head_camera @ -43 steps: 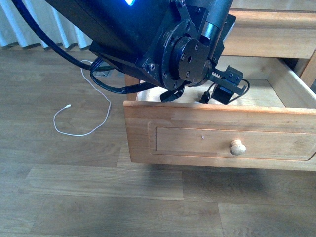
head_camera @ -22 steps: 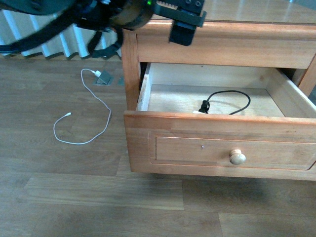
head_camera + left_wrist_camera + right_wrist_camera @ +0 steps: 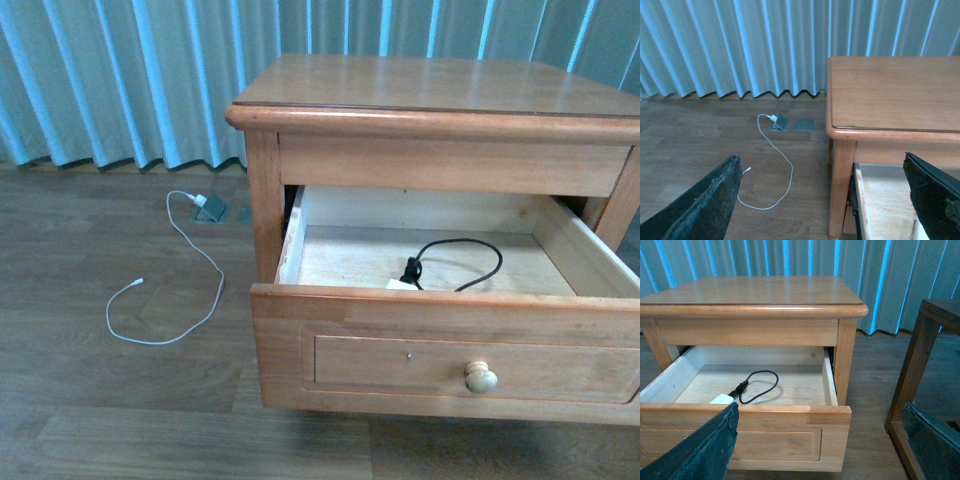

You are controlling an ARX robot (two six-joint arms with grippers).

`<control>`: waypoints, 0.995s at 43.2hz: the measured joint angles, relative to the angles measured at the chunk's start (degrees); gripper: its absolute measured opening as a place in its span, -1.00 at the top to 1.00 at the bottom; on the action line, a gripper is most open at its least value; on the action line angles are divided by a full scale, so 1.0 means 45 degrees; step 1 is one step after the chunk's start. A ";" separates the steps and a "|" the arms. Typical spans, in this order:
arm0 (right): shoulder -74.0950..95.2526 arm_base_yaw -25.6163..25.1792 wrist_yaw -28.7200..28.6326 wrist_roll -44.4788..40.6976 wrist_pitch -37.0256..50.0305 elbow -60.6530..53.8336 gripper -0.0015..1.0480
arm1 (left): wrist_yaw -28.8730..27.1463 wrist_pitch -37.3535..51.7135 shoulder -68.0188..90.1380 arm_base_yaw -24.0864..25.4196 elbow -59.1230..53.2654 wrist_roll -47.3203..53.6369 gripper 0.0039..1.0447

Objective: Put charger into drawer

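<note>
The charger (image 3: pixel 402 284) lies inside the open drawer (image 3: pixel 440 305), its white adapter close behind the drawer front and its black cable (image 3: pixel 462 258) looped on the pale floor. In the right wrist view the charger (image 3: pixel 723 399) sits near the front rim of the drawer (image 3: pixel 790 409). My right gripper (image 3: pixel 820 445) is open in front of the drawer and holds nothing. My left gripper (image 3: pixel 825 200) is open above the cabinet's left front corner, with the drawer's side wall (image 3: pixel 858 200) between its fingers. Neither gripper shows in the front view.
The wooden nightstand (image 3: pixel 420 90) stands against a pale blue curtain (image 3: pixel 130 80). A long white cable (image 3: pixel 190 290) trails over the wood floor to its left, from a floor socket (image 3: pixel 212 209). Another wooden furniture frame (image 3: pixel 912 375) stands right of the nightstand.
The arm that filled the front view has drawn up and out of frame. The charger stays in the drawer, and the view now sits higher, showing the nightstand's top.
</note>
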 joint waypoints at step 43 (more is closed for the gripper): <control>0.0000 0.0000 0.0005 0.0000 0.0000 0.0000 -0.84 | -0.2123 -0.3016 -0.6455 -0.2171 -0.3497 -0.2322 -0.60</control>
